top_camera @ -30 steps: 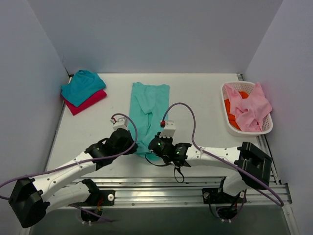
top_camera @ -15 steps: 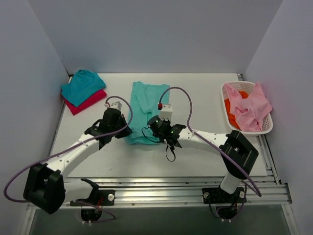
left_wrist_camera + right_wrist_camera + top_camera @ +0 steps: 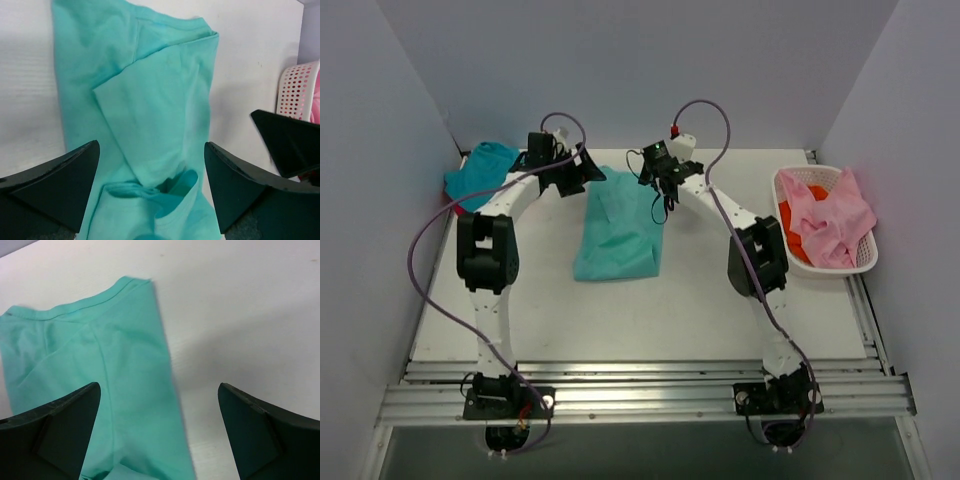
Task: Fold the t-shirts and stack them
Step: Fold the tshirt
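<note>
Shirts lie in two places on a white table. The mint shirt is in the middle, towards the far side, folded into a rough rectangle that runs front to back, flat, with soft creases. From the left wrist view the mint shirt shows several overlapping layers, one panel folded across another with a straight diagonal edge, a stitched seam near its top corner, and a small rumpled fold close to the camera. From the right wrist view the mint shirt shows a stitched hem band along one edge and a squared corner lying on the bare table. The cloth looks matte, thin and smooth. The teal shirt is folded on top of a folded red one in the far left corner, partly behind the left arm. Both arms reach to the shirt's far end. The left gripper hangs over the cloth with its black wedge-shaped fingers spread wide, holding nothing. The right gripper hangs over the hem corner, its fingers also spread wide and holding nothing. At the right edge a white lattice basket holds crumpled pink cloth and orange cloth.
</note>
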{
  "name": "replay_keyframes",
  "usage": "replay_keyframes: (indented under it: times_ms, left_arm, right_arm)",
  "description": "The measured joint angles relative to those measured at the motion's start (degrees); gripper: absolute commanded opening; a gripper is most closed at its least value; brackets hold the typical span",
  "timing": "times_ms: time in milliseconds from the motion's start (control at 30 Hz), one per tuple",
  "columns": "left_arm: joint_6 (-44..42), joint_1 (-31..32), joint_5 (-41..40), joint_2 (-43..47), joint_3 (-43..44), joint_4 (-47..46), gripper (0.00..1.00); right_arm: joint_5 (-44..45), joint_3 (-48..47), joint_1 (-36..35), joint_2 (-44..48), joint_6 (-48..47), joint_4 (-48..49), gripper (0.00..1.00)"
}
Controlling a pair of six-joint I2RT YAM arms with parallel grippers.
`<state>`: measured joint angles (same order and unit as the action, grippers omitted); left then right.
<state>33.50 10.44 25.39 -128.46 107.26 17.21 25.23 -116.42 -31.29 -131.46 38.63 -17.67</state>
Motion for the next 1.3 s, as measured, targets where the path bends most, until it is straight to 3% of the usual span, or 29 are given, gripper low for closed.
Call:
replay_keyframes:
  times_ms: [200,367,467,733,1100,1133,1200,1233,1267,1300]
  left_arm:
    - [0.4,-1.9,1.9,10.3,-9.1,0.5,0.94]
    - [0.6,-1.3,-0.1,26.3,-22.4,-2.6,0.94]
    - [1.2,-1.2,-1.9,34.8,-32.3,-6.5,0.94]
    - [2.1,-1.2,-4.7,39.6,-50.1,-11.0,0.94]
    - [1.8,-1.2,-4.8,39.4,-52.5,-13.1,0.94]
    - [1.7,-1.3,-4.8,39.3,-52.5,-13.6,0.94]
    - [1.6,-1.4,-4.8,39.1,-52.5,-14.5,0.94]
    - [1.5,-1.6,-4.8,39.0,-52.5,-14.8,0.94]
    - [1.5,-1.7,-4.8,38.9,-52.6,-15.0,0.94]
    - [1.4,-1.8,-4.8,38.7,-52.6,-15.2,0.94]
  right_arm:
    - [3.9,14.0,-3.0,16.3,0.3,-1.3,1.00]
    - [3.4,32.0,-9.6,32.7,1.7,7.1,0.99]
    - [0.2,41.2,-10.9,37.0,2.2,12.8,0.97]
    - [-4.2,43.5,-10.1,27.5,1.4,19.9,0.93]
    - [-8.3,32.3,-9.1,10.8,-1.2,23.1,0.82]
    - [-8.5,32.3,-9.0,10.4,-1.2,23.3,0.78]
    - [-9.0,32.1,-8.9,9.6,-1.4,23.8,0.52]
    - [-9.3,32.1,-8.9,9.2,-1.4,24.0,0.33]
    - [-9.6,32.1,-8.9,9.0,-1.6,24.1,0.00]
    - [-9.8,32.1,-8.9,8.8,-1.8,24.2,0.00]
